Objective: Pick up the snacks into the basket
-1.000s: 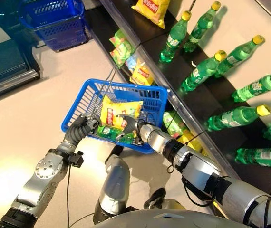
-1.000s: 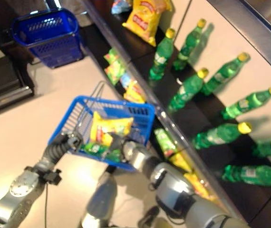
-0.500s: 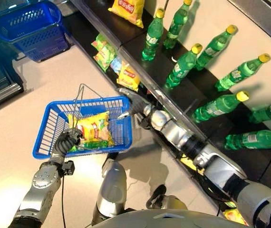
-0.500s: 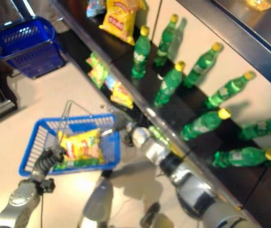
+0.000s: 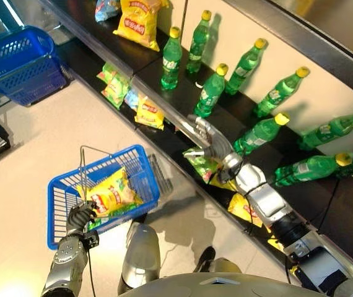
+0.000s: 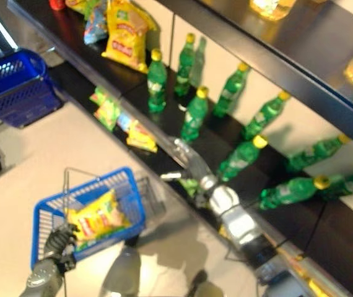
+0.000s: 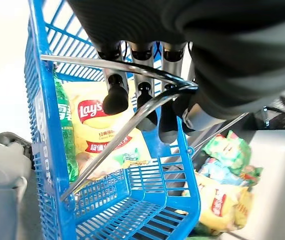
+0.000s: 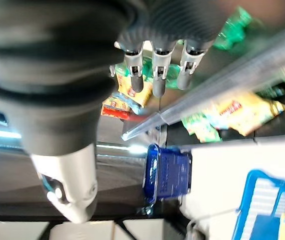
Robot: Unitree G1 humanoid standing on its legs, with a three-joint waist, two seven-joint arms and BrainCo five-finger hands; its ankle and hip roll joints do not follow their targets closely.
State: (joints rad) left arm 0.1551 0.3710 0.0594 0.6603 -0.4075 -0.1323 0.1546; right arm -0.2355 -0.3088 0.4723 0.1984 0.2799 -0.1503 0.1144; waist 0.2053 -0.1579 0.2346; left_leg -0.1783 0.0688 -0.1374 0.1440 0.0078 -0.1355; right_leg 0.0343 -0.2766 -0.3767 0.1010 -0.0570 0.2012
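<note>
Two blue baskets show: a spare one [image 5: 18, 62] far left and the basket [image 5: 102, 192] whose wire handle the left hand [image 5: 78, 216] grips with curled fingers. One yellow snack bag [image 5: 111, 195] lies flat inside, its long axis slanting toward the shelf [image 5: 164, 111]. The right hand [image 5: 204, 137], fingers spread, has left the basket and reaches over the lower shelf's green snack [image 5: 202, 166].

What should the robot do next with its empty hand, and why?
Probably lower the right hand onto the green snack bag on the low shelf and close on it. Its fingers are straight and hold nothing, hovering well above that bag. The left hand already grips the handle of the blue basket, which holds a yellow chip bag, so there is somewhere to drop it.
</note>
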